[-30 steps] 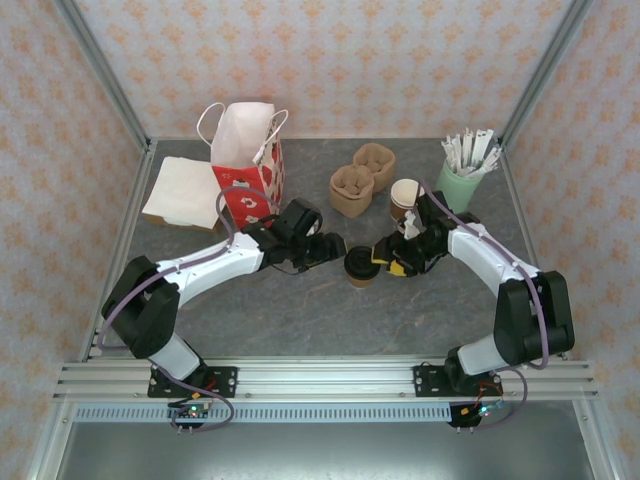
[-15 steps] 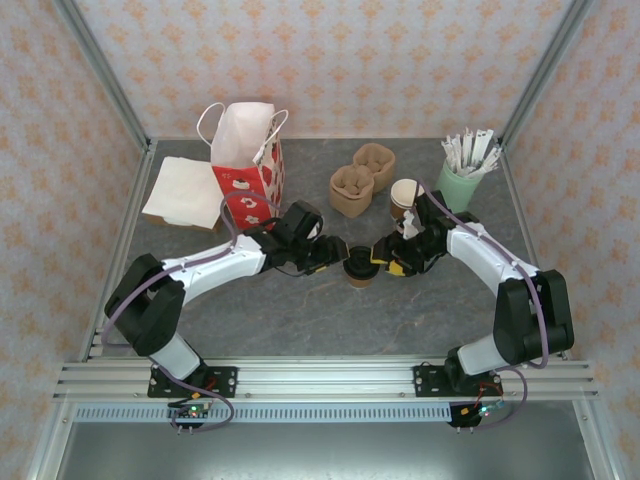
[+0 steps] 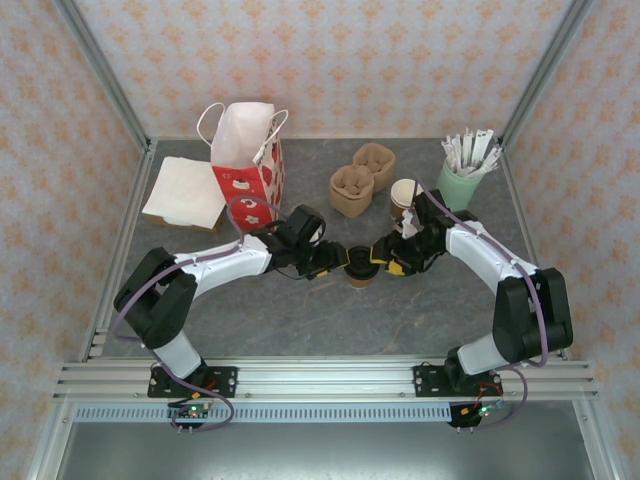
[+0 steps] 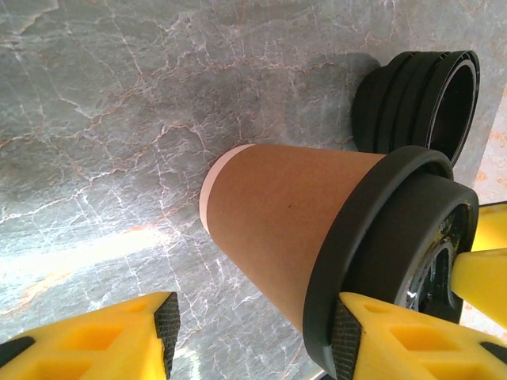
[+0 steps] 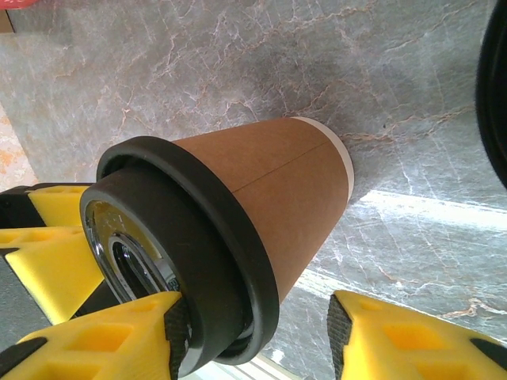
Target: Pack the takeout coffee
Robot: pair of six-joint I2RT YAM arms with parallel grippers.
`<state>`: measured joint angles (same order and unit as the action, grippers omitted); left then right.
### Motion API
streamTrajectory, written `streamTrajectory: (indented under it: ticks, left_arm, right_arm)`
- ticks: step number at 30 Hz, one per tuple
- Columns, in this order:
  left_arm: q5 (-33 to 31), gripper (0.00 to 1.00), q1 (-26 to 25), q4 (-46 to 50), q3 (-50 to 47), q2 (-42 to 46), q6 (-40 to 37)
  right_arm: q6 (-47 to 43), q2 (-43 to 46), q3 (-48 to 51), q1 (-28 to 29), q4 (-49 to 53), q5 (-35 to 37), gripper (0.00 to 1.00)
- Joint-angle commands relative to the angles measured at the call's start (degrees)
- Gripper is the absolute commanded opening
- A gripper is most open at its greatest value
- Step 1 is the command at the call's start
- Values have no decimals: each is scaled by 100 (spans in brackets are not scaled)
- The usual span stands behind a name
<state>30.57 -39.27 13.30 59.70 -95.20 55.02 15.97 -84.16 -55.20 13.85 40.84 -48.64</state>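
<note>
Cup [image 4: 269, 214] stands upright between your two hands, left hand [image 3: 338, 262] just left of it, right hand [image 3: 380, 265] just right, both parted astride the lid [image 4: 356, 229], neither clamped yet.

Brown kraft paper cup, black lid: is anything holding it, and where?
Brown paper cup not gripped: left gripper and right gripper each straddle it, one finger touching the black lid, the other clear.

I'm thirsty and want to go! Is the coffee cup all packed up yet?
Not yet. Done: the round black plastic lid is on the small brown kraft paper cup. In hand: the left gripper and right gripper flank the cup on the grey table, jaws not clamped. Left: it sits outside both the brown moulded-pulp cup carrier and the red-and-white paper bag.
</note>
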Motion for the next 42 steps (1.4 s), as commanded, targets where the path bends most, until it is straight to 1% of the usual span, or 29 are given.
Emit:
streamTrajectory:
  ticks: [1,10,16,30,42]
  left_arm:
    - [-7,53,-37,10,-55,-99,-27]
    - [-93,51,-38,116,-184,-177,-27]
    - [-59,51,-36,229,-183,-293,-52]
    - [-147,50,-37,462,-264,-388,-53]
    - [-140,49,-35,484,-244,-439,-59]
  right_arm:
    - [-125,-132,-83,58,270,353,51]
    - [-243,-278,-109,66,711,639,50]
    - [-278,-381,-2,66,815,745,49]
    - [-342,-546,349,101,750,964,48]
    - [-422,-614,308,111,858,1132,48]
